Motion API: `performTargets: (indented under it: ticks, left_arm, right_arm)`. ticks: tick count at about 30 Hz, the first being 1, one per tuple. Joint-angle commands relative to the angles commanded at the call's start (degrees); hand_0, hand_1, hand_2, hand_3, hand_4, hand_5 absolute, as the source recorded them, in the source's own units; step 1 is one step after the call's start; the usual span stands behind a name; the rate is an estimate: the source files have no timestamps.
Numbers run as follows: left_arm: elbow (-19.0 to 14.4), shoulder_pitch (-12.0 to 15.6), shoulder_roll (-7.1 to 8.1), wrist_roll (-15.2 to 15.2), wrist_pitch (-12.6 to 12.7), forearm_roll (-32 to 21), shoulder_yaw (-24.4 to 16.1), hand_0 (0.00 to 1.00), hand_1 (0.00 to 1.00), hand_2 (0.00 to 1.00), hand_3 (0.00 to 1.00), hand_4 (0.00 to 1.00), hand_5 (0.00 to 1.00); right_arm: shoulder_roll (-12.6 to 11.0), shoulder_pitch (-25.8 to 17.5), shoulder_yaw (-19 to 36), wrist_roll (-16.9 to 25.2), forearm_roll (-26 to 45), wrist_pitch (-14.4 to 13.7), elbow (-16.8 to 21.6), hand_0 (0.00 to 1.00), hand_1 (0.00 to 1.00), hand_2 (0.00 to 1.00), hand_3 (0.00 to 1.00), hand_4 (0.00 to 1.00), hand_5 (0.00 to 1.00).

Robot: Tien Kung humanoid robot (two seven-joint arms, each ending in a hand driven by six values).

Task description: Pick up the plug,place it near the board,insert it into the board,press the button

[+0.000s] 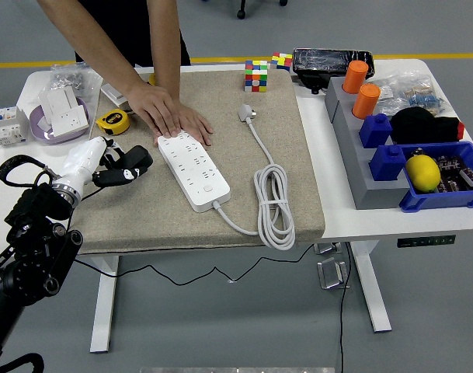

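The left arm [30, 249] enters from the lower left corner of the frame and rises toward the left middle. Its wrist has a white cover, and the left hand [121, 165] points to the right, with black fingers [135, 162] loosely curled and holding a black plug. A person stands at the top left of the frame. Both forearms come down and to the right, and the person's hand [168, 114] lies flat, palm down, fingers spread, in the upper middle-left of the frame.
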Motion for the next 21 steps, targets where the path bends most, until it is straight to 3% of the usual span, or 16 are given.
performTargets:
  ticks: [5,6,11,12,17,18,21]
  left_arm:
    - [0.1,0.0,-0.16,-0.4,-1.8,0.0,0.2,0.456,0.433,0.312,0.321,0.588,0.377]
    - [0.2,0.0,-0.18,-0.5,-2.2,0.0,0.2,0.553,0.641,0.555,0.507,0.978,0.491]
    - [0.3,-0.1,-0.3,-0.7,-2.9,0.0,0.0,0.553,0.641,0.555,0.507,0.978,0.491]
    - [0.3,-0.2,-0.31,-0.7,-2.9,0.0,-0.1,0.666,0.772,0.729,0.721,0.998,0.576]
    - [0.3,-0.2,-0.33,-0.8,-3.3,0.0,-0.4,0.666,0.772,0.729,0.721,0.998,0.576]
    - [0.3,-0.2,-0.31,-0.8,-3.4,0.0,-0.4,0.73,0.824,0.796,0.791,0.998,0.609]
    - [0.2,-0.1,-0.27,-0.9,-3.5,0.0,-0.6,0.73,0.824,0.796,0.791,0.998,0.609]
  right_arm:
    - [0.0,-0.2,-0.3,-0.4,0.0,0.4,0.0,0.782,0.739,0.731,0.756,0.998,0.998]
    - [0.1,-0.3,-0.3,-0.3,0.0,0.3,0.0,0.781,0.695,0.673,0.756,0.998,0.998]
    - [0.1,-0.1,-0.2,-0.2,-0.1,0.1,0.0,0.781,0.695,0.673,0.756,0.998,0.998]
    - [0.1,-0.1,-0.2,-0.1,0.0,0.1,0.0,0.778,0.698,0.684,0.756,0.998,0.998]
    - [0.0,-0.2,-0.5,-0.1,0.2,0.0,-0.1,0.778,0.698,0.684,0.756,0.998,0.998]
    - [0.0,-0.2,-0.5,-0.1,0.2,0.0,-0.1,0.778,0.7,0.688,0.755,0.998,0.998]
    - [0.0,-0.2,-0.5,-0.1,0.2,0.0,-0.1,0.778,0.7,0.688,0.755,0.998,0.998]
